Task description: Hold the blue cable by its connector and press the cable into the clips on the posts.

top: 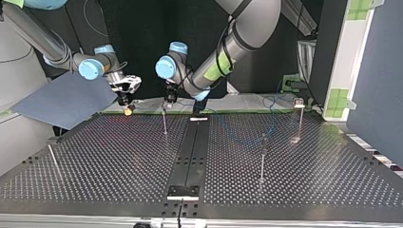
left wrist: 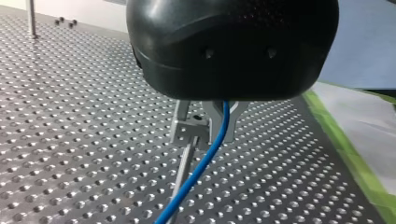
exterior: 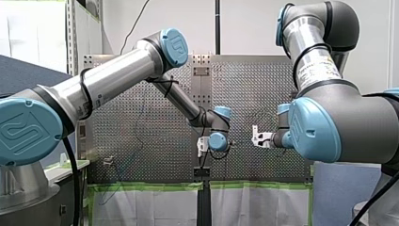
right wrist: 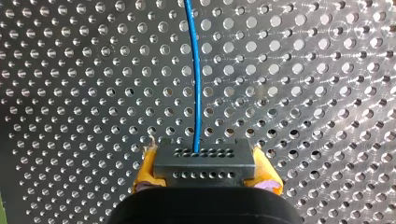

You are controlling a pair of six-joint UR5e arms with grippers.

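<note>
Gripping the dark connector [right wrist: 204,163] with my right gripper [right wrist: 204,161], closed down to the block's width, one yellow pad [right wrist: 145,170] pressed against each end. Running out of a hole in the connector's upper row and straight away ahead of that gripper, over the perforated table [right wrist: 70,93]: the blue cable [right wrist: 196,70]. In the top view, holding the connector just above the table's far edge, to the view's left of centre, near my left gripper [top: 169,99] but apart from it. Hanging the left gripper directly over a thin upright post [top: 164,124], close above its tip. From the left wrist, looking past the black gripper body at the clip [left wrist: 190,133] on the post's top, with the blue cable coming out from under the body just beside the clip and slanting down across the post. Cannot tell whether the left gripper is clamped on the cable or merely set around it. Elsewhere on the table, three more posts [top: 262,159], well apart from one another.
</note>
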